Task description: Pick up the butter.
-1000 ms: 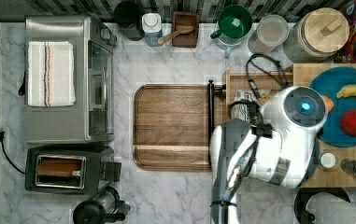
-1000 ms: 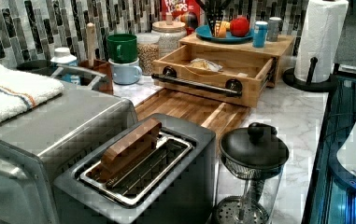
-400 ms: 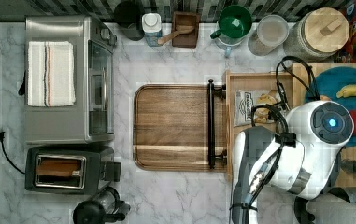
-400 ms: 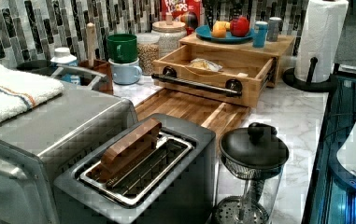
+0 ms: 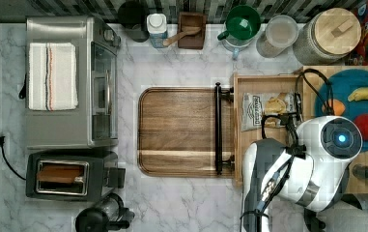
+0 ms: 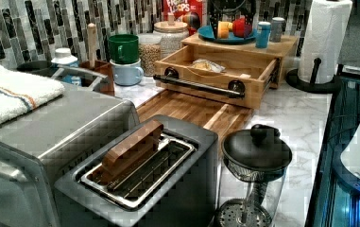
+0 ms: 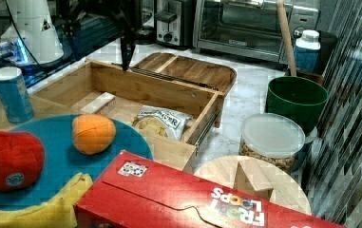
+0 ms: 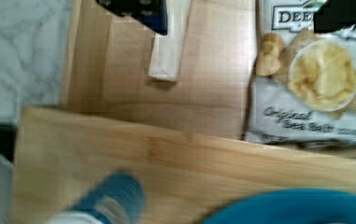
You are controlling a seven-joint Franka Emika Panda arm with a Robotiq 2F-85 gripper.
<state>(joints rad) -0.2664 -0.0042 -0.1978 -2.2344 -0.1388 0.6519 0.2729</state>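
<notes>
Shifted over the open drawer [image 7: 145, 88] within the last second, with gripper [image 8: 241, 23] spread wide above the butter [image 8: 168, 46] on the drawer floor, apart from the chip bag [image 8: 316, 79] — descent and closing pending.

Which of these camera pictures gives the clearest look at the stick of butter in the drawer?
The wrist view: the butter lies close below the camera, beside the chip bag. The right view shows it small, near the drawer's far wall.
</notes>
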